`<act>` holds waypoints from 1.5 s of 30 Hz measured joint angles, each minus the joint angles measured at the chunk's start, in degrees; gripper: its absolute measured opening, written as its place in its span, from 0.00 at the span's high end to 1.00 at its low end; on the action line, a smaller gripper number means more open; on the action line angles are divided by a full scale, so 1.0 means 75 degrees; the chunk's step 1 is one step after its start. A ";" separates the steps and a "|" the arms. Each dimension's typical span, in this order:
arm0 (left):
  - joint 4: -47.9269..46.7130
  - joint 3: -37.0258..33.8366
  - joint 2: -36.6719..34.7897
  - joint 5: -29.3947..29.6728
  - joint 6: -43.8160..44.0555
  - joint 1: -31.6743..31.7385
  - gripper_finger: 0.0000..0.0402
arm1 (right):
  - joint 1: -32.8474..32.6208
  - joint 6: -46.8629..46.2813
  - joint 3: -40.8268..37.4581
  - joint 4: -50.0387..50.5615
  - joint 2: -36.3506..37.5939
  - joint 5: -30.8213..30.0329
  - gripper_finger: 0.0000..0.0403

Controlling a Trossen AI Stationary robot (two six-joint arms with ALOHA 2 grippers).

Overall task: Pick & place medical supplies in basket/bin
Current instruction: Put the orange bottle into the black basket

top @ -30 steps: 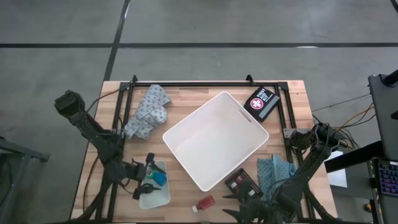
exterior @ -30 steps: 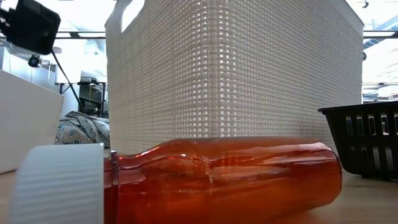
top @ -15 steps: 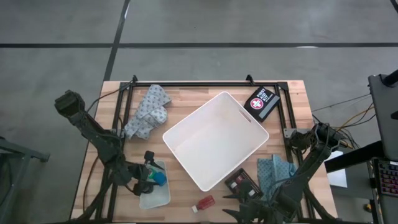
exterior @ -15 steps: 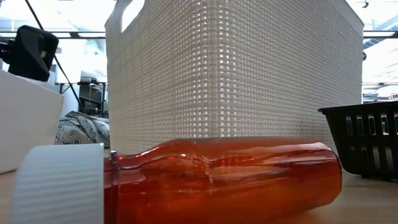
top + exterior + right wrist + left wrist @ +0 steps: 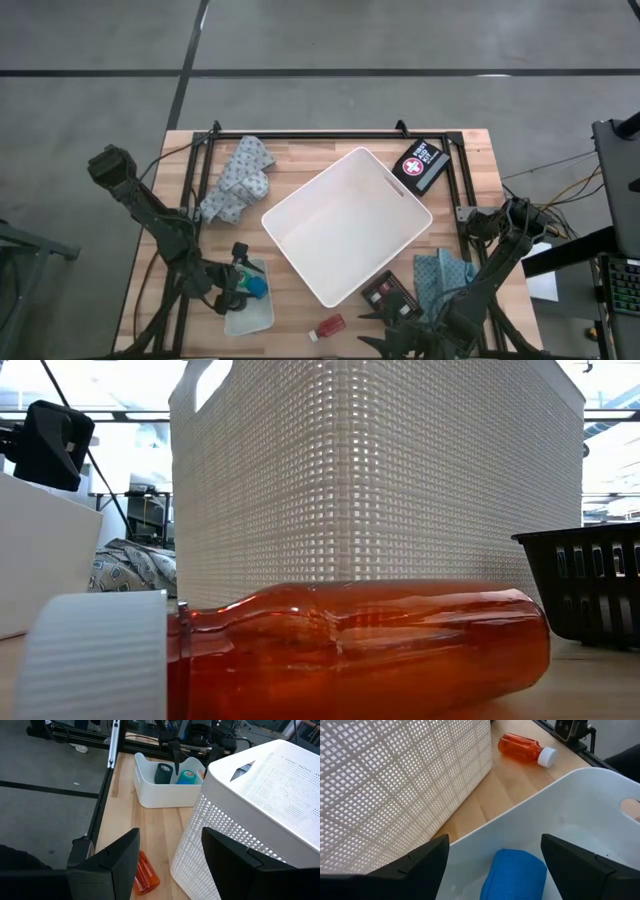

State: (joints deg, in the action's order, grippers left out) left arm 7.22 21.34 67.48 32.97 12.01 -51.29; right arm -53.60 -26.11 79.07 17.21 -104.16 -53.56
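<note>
Grey concrete floor with dark lines around a wooden desk framed by a black rail. Low view shows a lit room with ceiling lights behind. Big white bin sits mid-desk, turned at an angle, handle slot on the far-right wall, inside looks bare; its lattice wall fills the low view. Patterned cloth crumpled at the far left of the desk, another blue-green cloth near right. Dark flat case with a red-and-white cross at the far right, just beside the bin's corner. Small black basket at the bin's near right. Small white tray near left, holding a blue roll and a dark roll. Orange bottle with white cap lies on its side at the near edge, apart from the bin. Left claw is down in the tray, fingers spread either side of the blue roll, not gripping. Right claw at the near edge, partly open, holding nothing.
</note>
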 joint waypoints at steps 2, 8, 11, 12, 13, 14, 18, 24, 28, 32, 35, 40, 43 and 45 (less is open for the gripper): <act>0.0002 0.0000 0.0000 0.0000 0.0000 0.0000 0.20 | 0.0000 0.0000 0.0000 0.0000 0.0000 0.0000 0.48; 0.0003 0.0000 0.0000 -0.0002 0.0000 0.0000 0.20 | 0.0043 0.0000 0.0000 -0.0015 0.0000 -0.0052 0.48; 0.0009 0.0000 0.0000 -0.0002 0.0000 0.0000 0.20 | 0.0060 -0.0276 0.0000 -0.0015 0.0000 -0.0048 0.48; 0.0004 0.0000 0.0000 -0.0002 0.0000 0.0000 0.20 | 0.0063 -0.0501 0.0000 -0.0015 0.0000 -0.0021 0.48; 0.0005 0.0000 0.0000 -0.0002 0.0003 0.0000 0.20 | 0.0063 -0.0729 0.0000 -0.0021 0.0000 0.0073 0.48; 0.0006 0.0000 0.0000 -0.0002 0.0000 0.0000 0.20 | 0.0063 -0.0912 0.0000 -0.0023 0.0000 0.0188 0.48; 0.0006 0.0000 0.0000 -0.0002 0.0003 0.0000 0.20 | 0.0046 -0.0969 -0.0036 -0.0017 0.0000 0.0418 0.48; 0.0003 0.0000 0.0000 -0.0002 0.0003 0.0000 0.20 | 0.0094 -0.1889 -0.0540 -0.0504 -0.0149 0.0386 0.48; -0.0001 -0.0006 -0.0001 -0.0002 0.0003 0.0000 0.20 | 0.0098 -0.1932 -0.0644 -0.0933 -0.0768 0.0359 0.48; -0.0026 -0.0006 0.0000 -0.0002 0.0006 0.0000 0.20 | 0.0068 -0.1884 -0.0538 -0.1239 -0.1487 0.0054 0.48; -0.0045 -0.0006 0.0000 -0.0002 0.0006 0.0000 0.20 | 0.0063 -0.1874 -0.0420 -0.1327 -0.1951 -0.0288 0.48; -0.0059 -0.0006 -0.0002 -0.0002 0.0006 0.0000 0.20 | 0.0070 -0.1807 -0.0127 -0.1436 -0.2349 -0.0436 0.39; -0.0084 -0.0006 -0.0003 -0.0002 0.0007 0.0000 0.20 | 0.0087 -0.1781 -0.0079 -0.1429 -0.2422 -0.0430 0.30; -0.0096 -0.0006 0.0000 -0.0002 0.0009 0.0000 0.20 | 0.0104 -0.1880 -0.0079 -0.1434 -0.2456 -0.0425 0.24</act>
State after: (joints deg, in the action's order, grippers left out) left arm 6.50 21.30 67.48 32.95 12.08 -51.29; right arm -52.81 -40.21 78.48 6.46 -122.58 -56.75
